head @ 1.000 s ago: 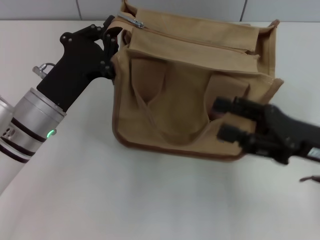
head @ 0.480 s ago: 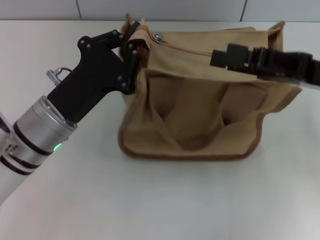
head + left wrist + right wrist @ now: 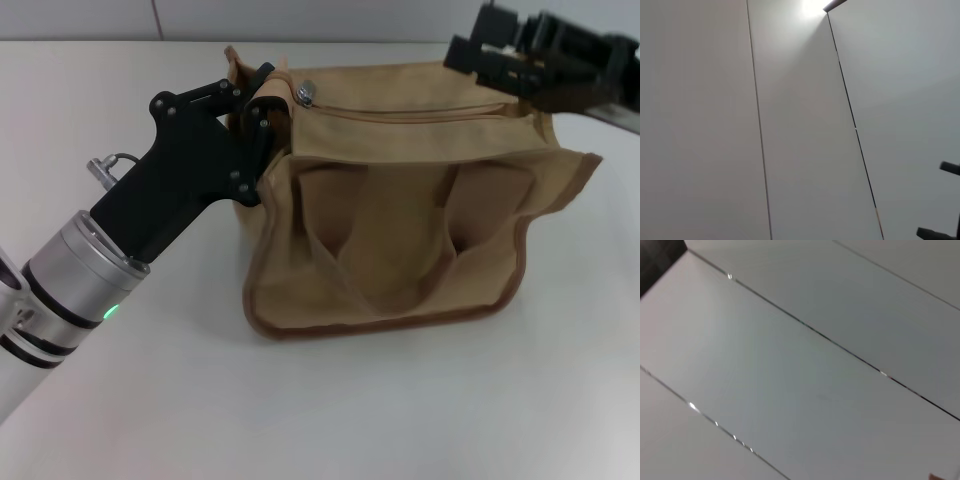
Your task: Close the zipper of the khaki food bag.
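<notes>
Left end effector [image 3: 268,100] is clamped on the left top corner of the khaki food bag [image 3: 400,230], pinching the canvas beside the pull tab and anchoring that end. On the near side of the bag, the two flat handles [image 3: 390,250] droop over the front panel, and the bag sits on the white table [image 3: 300,400] at about the middle of the head view. Along the top runs the zipper [image 3: 420,108]; its silver pull tab [image 3: 306,92] lies at the left end, just beside the left fingers, so the line appears to be unclosed across nearly its whole length. Farther back, the right end effector [image 3: 485,45] hovers above the bag's far right top edge with its fingers apart, touching nothing.

Recommended procedure: hold the left grip firm so the canvas stays taut. Bring the right end effector across to the pull tab, close squarely on the tab, then draw it rightward along the zipper line, parallel to the top edge. Avoid lifting, which would likely buckle the fabric and jam the slider.

Both wrist views show only wall panels.
</notes>
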Robot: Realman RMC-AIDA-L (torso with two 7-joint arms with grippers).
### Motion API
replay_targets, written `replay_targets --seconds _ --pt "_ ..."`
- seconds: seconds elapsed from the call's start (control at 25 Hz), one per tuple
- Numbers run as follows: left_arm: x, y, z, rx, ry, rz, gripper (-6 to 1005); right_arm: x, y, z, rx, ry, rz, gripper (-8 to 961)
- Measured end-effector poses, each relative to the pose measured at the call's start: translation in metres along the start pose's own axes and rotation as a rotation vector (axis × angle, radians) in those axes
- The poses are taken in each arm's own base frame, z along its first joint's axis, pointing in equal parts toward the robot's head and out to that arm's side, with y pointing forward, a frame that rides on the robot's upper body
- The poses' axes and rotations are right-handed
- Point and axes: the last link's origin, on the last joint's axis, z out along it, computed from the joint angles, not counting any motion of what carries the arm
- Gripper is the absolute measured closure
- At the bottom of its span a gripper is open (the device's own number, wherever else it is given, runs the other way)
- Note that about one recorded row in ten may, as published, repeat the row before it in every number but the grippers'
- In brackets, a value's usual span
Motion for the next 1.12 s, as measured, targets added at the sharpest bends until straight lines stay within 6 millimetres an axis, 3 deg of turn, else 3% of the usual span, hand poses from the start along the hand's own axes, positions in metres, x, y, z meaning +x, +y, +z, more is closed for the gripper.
replay_targets --seconds 0.08,0.2,0.28,0.52,0.84,1.12 --pt "0.000 0.000 0.000 0.001 0.000 -0.001 962 -0.002 0.001 0.003 -0.010 -0.002 0.036 198" --pt "0.000 -0.001 0.000 0.005 0.000 -0.007 961 -0.014 0.005 0.011 -0.054 -0.009 0.295 198" --pt "0.000 0.000 0.000 0.005 0.000 -0.007 960 -0.015 0.003 0.013 -0.051 -0.016 0.363 198" --pt "0.000 0.002 0.001 0.008 0.004 -0.016 958 0.003 -0.024 0.021 0.014 -0.115 0.662 198" --pt "0.000 0.001 0.003 0.006 0.009 -0.013 955 0.022 -0.030 0.049 0.033 -0.029 0.706 198" --pt "0.001 0.000 0.007 0.001 0.014 -0.011 952 0.027 -0.034 0.055 0.050 -0.015 0.730 198"
